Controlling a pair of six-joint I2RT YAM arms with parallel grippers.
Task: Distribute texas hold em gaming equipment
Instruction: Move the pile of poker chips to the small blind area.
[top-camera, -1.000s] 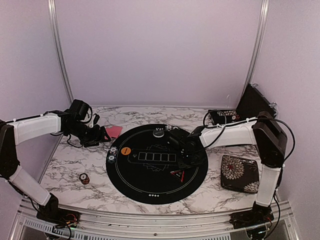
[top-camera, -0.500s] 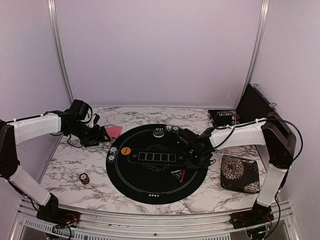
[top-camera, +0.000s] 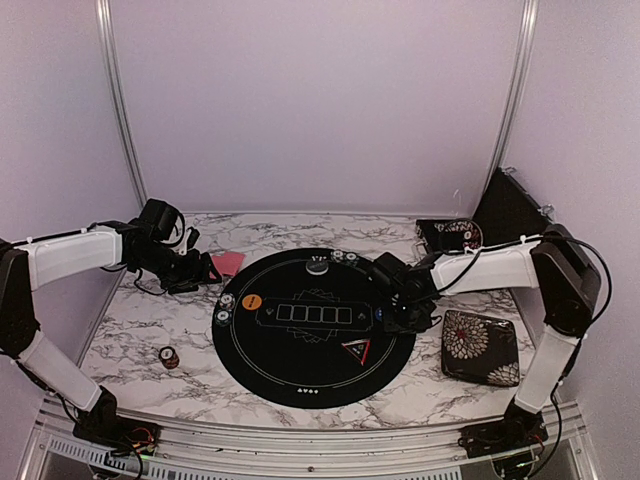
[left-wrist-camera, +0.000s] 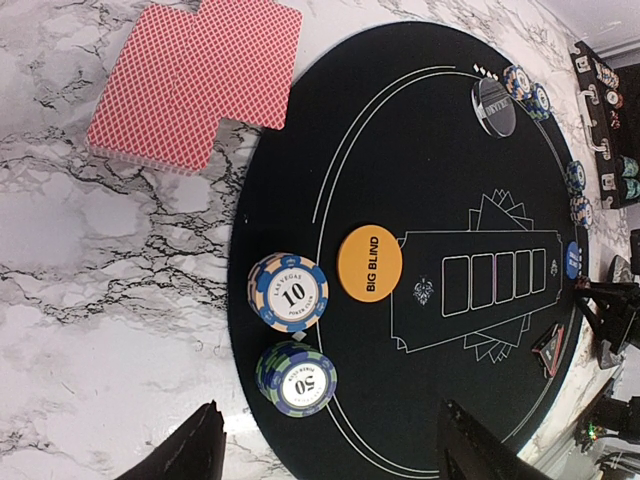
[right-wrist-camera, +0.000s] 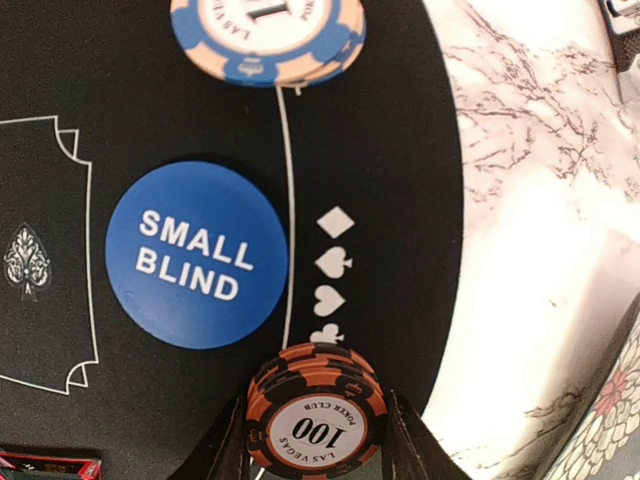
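The round black mat (top-camera: 300, 372) lies below the right gripper (right-wrist-camera: 315, 400) and reaches to the left gripper (left-wrist-camera: 330, 412). The left one hangs released, with nothing between its fingers. The pink-red cards (left-wrist-camera: 195, 80) lie well ahead of it on the marble table (top-camera: 130, 320). The blue button (right-wrist-camera: 197, 255) lies just ahead of the right gripper, which is clenched on the orange chip stack (right-wrist-camera: 315, 428).

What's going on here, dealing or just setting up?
Poker layout in progress. The right gripper is closed on an orange chip stack at the right edge of the black mat, beside the blue button. The left gripper hangs open and empty near the blue chip stack, the green chip stack and the orange button. The cards lie off the mat.
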